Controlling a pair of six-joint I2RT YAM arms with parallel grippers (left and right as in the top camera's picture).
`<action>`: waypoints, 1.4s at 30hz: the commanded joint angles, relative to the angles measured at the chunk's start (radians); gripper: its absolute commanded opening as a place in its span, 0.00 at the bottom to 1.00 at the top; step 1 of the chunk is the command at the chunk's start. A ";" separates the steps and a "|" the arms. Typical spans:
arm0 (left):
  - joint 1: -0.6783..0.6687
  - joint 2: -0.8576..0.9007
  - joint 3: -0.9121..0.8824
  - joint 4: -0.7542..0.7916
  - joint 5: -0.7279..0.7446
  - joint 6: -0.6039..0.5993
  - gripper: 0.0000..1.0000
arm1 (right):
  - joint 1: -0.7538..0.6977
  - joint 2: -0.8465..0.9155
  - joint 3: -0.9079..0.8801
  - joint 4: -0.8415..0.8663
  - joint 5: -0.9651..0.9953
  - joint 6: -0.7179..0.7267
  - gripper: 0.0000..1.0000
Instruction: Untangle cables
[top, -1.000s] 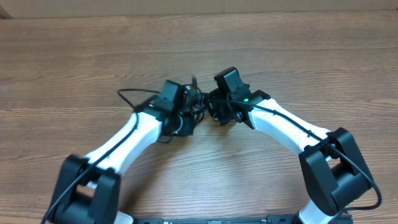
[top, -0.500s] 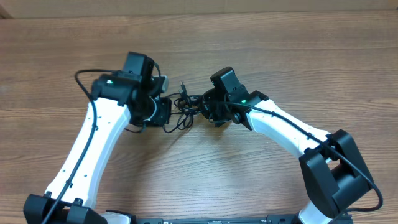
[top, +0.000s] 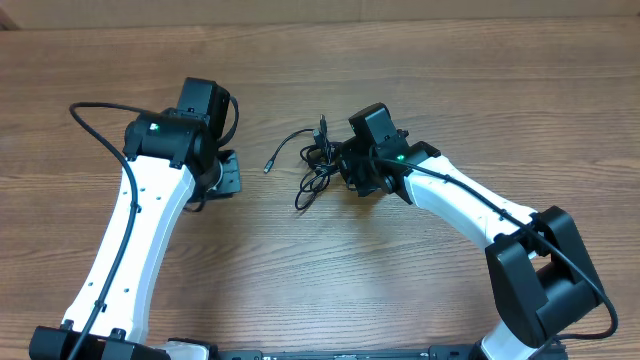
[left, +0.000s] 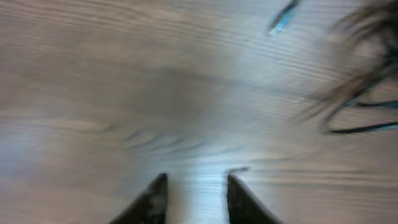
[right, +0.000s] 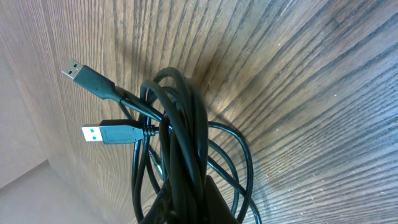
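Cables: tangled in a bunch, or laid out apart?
Tangled. The cables loop over each other in one bunch held by the right gripper; three plugs stick out.

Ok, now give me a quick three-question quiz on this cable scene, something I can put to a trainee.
1. True or false: the left gripper is holding a cable.
2. What is the right gripper shut on? A) the cable bundle; B) one loose plug lying apart; C) nothing.
3. Fill in: in the right wrist view, ___ USB plugs stick out of the bundle.

Key: 1 false, its fingers stand apart with nothing between them; 2 A; 3 two.
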 joint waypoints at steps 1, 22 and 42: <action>-0.013 0.002 -0.009 0.040 0.158 0.080 0.47 | 0.003 -0.018 0.011 0.007 0.016 -0.002 0.04; -0.127 0.034 -0.454 0.692 0.402 0.293 0.65 | -0.002 -0.018 0.011 0.007 -0.003 -0.002 0.04; -0.231 0.058 -0.693 1.259 0.220 0.056 0.41 | -0.002 -0.018 0.011 0.007 -0.003 -0.002 0.04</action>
